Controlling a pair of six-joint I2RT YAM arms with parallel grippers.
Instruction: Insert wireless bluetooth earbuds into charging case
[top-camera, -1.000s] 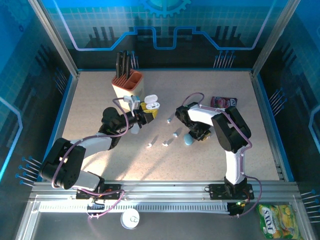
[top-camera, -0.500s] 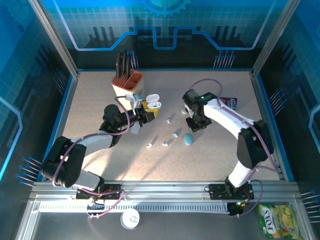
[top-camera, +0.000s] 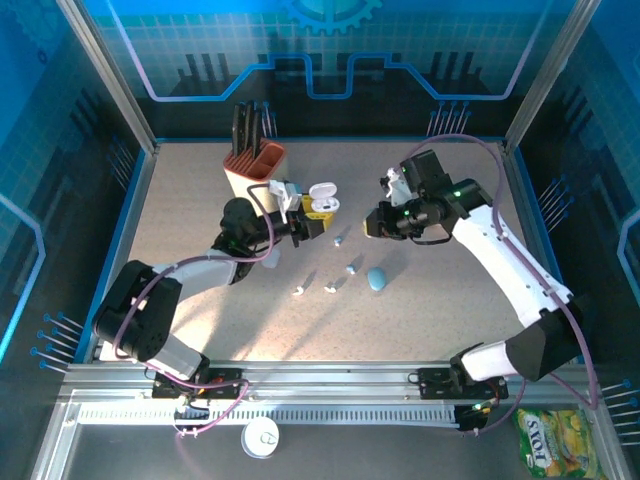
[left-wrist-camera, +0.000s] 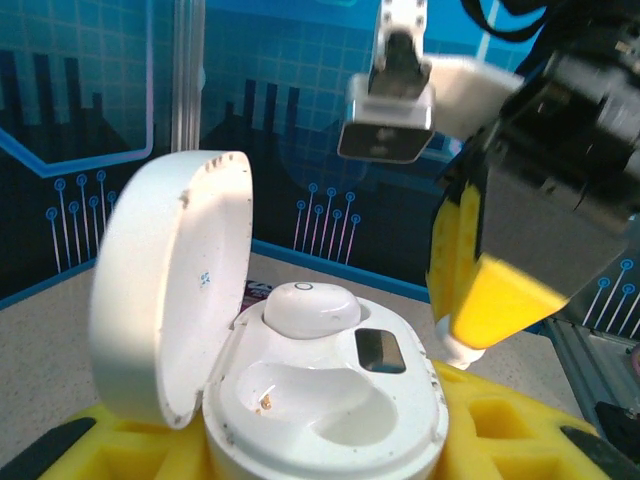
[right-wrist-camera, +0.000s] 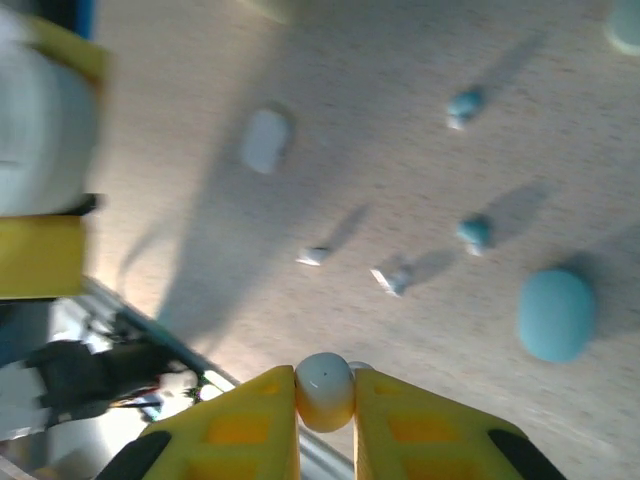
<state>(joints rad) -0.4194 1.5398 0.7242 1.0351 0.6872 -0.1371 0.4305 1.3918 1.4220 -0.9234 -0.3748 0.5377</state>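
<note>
Right gripper (top-camera: 372, 224) pinches a bud (right-wrist-camera: 323, 388) above mid-desk; left gripper (top-camera: 306, 222) clamps the open case (left-wrist-camera: 330, 420) beside it. Centre the bud over the empty socket (left-wrist-camera: 300, 395), lower slowly, and release once it is seated.

The speckled beige counter (top-camera: 420, 320) carries four loose earbuds (top-camera: 330, 288). One lies just near-left of the right fingers (top-camera: 372, 224), another a little nearer the arm bases, and two lie side by side on the near side of the left fingers (top-camera: 318, 213). A blue pebble-shaped case (top-camera: 376, 279) lies near the right fingers, on their near side. A cream-and-orange holder (top-camera: 255, 172) stands behind the left fingers. A blurred pale oval (right-wrist-camera: 265, 140) may be another case.
</note>
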